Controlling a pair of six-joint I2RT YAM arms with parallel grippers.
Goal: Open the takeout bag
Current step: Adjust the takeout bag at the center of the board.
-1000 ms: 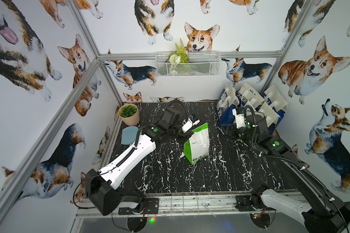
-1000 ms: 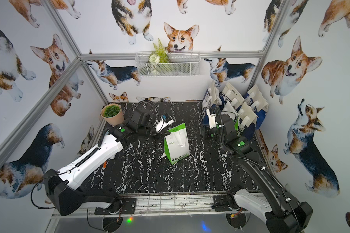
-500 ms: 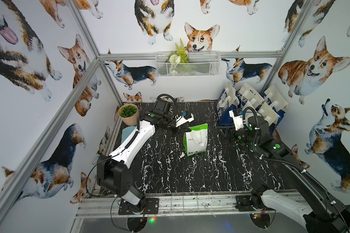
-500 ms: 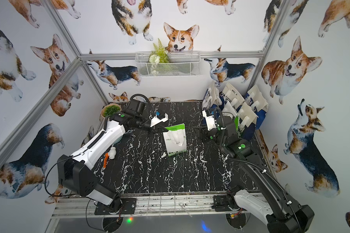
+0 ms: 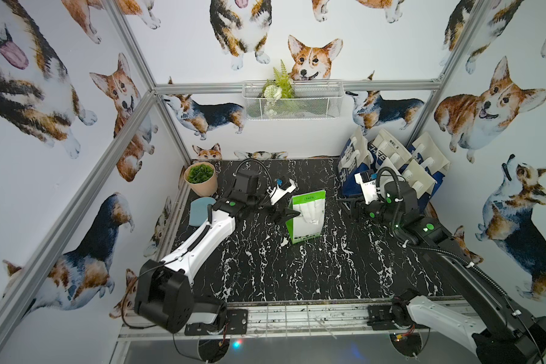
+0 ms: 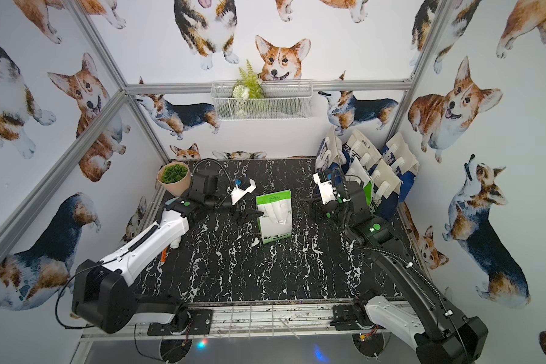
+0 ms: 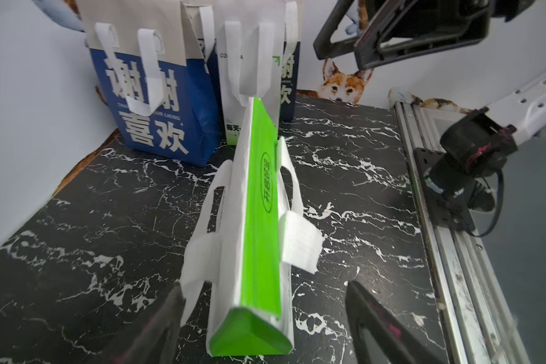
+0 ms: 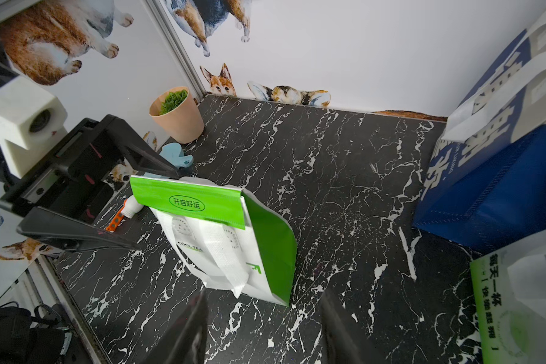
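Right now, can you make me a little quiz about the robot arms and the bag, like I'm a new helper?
1. True or false: the left gripper is squeezed shut on the takeout bag.
2. Fill in: the flap folded over the bag's top is coloured ____.
3. Pick one: which is closer to the bag? A) left gripper B) right gripper

Key
1. False: its jaws stand open at the bag's end.
2. Green.
3. A.
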